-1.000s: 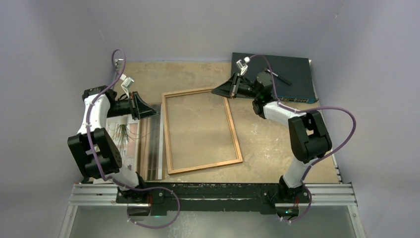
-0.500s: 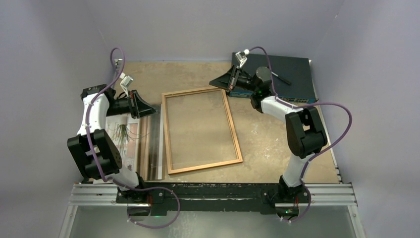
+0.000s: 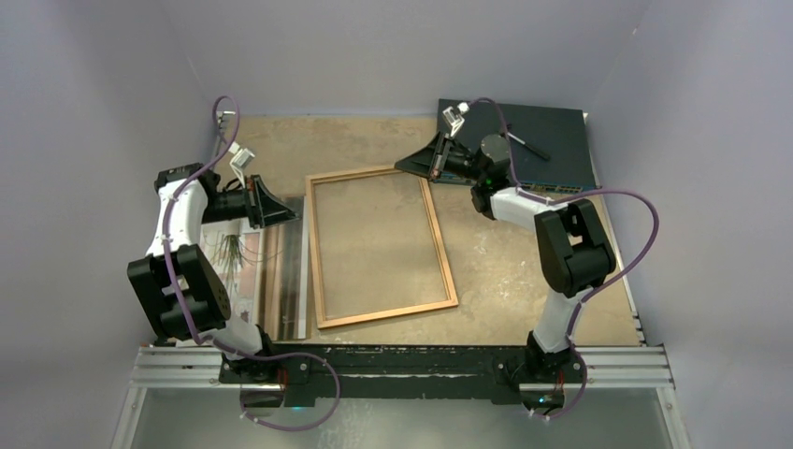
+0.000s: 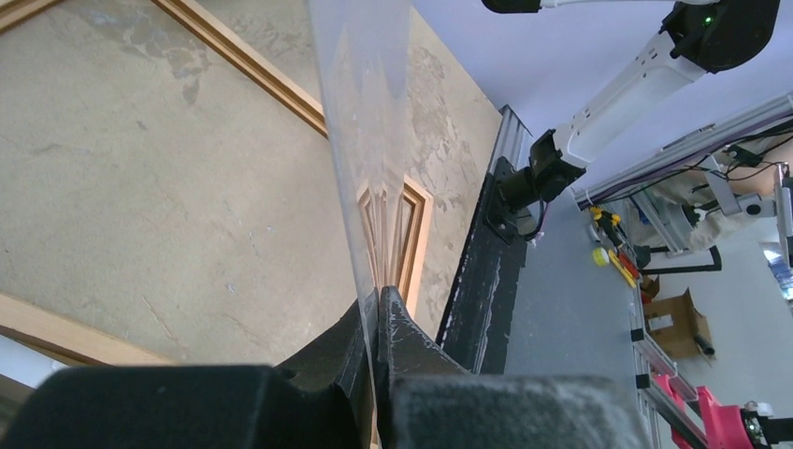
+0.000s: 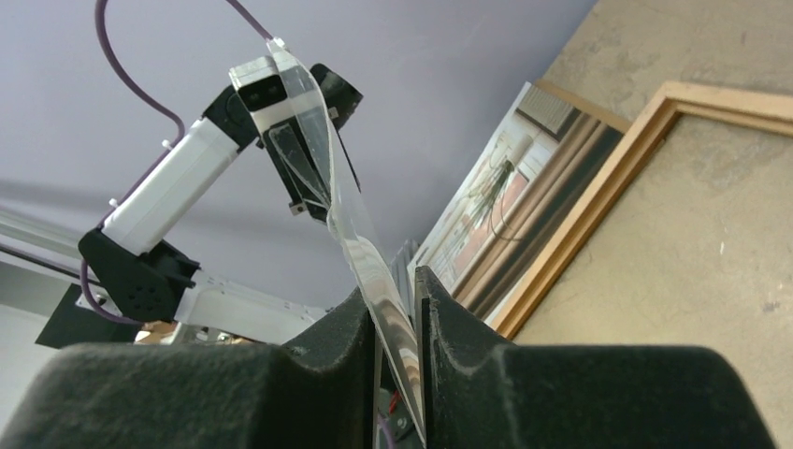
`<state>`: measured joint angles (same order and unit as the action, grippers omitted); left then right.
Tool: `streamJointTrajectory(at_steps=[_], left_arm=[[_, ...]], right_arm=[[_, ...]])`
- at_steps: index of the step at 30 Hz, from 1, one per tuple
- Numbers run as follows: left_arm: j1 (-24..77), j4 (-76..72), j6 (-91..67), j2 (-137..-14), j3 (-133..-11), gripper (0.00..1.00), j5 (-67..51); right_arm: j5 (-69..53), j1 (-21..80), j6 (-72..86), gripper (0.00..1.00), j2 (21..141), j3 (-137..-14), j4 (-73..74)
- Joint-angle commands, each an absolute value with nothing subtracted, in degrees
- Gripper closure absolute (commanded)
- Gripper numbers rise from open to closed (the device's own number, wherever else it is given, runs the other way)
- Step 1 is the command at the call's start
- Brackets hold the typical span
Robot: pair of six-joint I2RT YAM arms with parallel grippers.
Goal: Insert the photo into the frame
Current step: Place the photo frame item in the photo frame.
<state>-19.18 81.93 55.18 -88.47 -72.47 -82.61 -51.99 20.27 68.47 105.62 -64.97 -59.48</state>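
**A:** Where is the photo [image 3: 234,257] now?

**B:** It is at the left of the top view, flat on the table [image 3: 505,271] with the image up. It lies partly under your left arm, just beside the left rail of the frame [image 3: 388,313]. The frame lies flat in the middle, and the table shows through it, so the photo is not in yet.

**A:** And the jaws?

**B:** Only the left is pinched on the clear sheet [image 4: 369,112]; the right is slightly open around the other end. The left gripper [image 4: 379,304] is clamped fully onto its edge, at the bottom centre of its wrist view. The right gripper [image 5: 397,290] is loose around the opposite edge, with its jaws slightly apart. The sheet hangs in the air above the upper part of the frame (it hardly shows from above).

**A:** What should you mind in this step?

**B:** I judge that you are carrying the sheet with the left gripper, with the right loose around it, so move both arms as one. From the right wrist the sheet looks bowed and twisted between the grippers. Don't push the wrists towards each other, and match their tilt, or an edge may slip out or the sheet may crack. Hold both ends at one height and go slowly. Steer wide of the dark box [image 3: 552,140] at the upper right.
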Motion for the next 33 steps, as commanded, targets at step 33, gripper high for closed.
streamJointTrajectory(at_steps=[33], left_arm=[[-19.64,82.15,57.81,-85.96,-69.7,1.0,-83.81]], right_arm=[[-50.86,24.77,87.63,0.67,106.69,-35.5,-103.0]])
